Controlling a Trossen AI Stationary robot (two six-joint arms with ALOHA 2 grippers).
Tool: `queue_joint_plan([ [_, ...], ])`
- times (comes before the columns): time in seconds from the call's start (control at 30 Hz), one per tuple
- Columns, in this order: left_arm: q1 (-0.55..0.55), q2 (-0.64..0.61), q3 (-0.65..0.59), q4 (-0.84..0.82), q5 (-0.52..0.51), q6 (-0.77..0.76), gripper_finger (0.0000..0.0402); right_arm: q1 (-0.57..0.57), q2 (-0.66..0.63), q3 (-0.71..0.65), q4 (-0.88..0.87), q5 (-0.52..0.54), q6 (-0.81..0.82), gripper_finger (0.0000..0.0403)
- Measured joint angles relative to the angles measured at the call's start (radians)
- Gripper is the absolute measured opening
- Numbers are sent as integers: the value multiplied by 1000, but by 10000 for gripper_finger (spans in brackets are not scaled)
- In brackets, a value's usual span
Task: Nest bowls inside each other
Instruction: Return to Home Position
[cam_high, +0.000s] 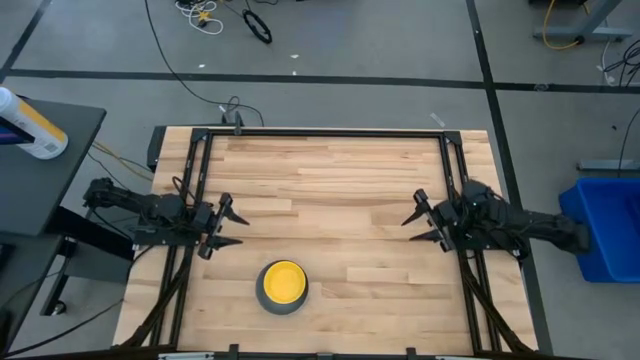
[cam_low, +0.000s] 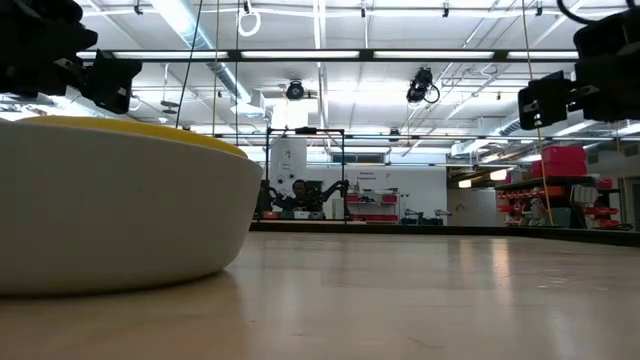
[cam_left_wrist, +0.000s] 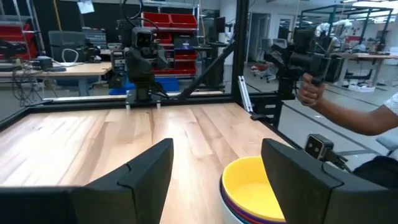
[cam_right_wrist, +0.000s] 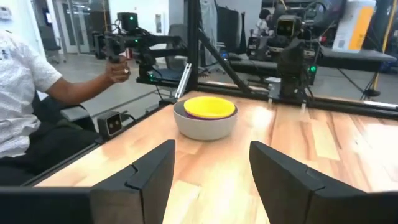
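The bowls (cam_high: 283, 287) stand upright as one nested stack. The grey bowl (cam_right_wrist: 205, 127) is outermost, the yellow bowl (cam_high: 283, 281) sits innermost on top, and the rim of a dark blue bowl (cam_right_wrist: 193, 114) shows between them. The stack rests near the fingers (cam_left_wrist: 149, 171) of the left gripper (cam_high: 241, 229), ahead and to one side, untouched. It is farther from the fingers (cam_right_wrist: 152, 171) of the right gripper (cam_high: 408, 230).

The yellow bowl (cam_right_wrist: 209, 106) is plain; under it peeks the dark blue bowl (cam_right_wrist: 194, 114); the grey bowl (cam_right_wrist: 205, 129) is plain and pale; the bench (cam_high: 340, 190) is light, plank-striped wood; its frame (cam_high: 330, 133), the left gripper (cam_left_wrist: 217, 149) and the right gripper (cam_right_wrist: 211, 149) are black.
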Motion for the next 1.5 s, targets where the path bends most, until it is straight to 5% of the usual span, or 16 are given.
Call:
queue_joint_plan([
  [0.17,33,4,0,0,-11,9,252,-105,7,0,0,-98,-3,212],
  [0.57,77,68,0,33,-178,53,252,-194,7,0,2,-11,-30,200],
  [1.5,77,68,-2,58,-139,24,252,-192,7,0,2,-21,41,200],
])
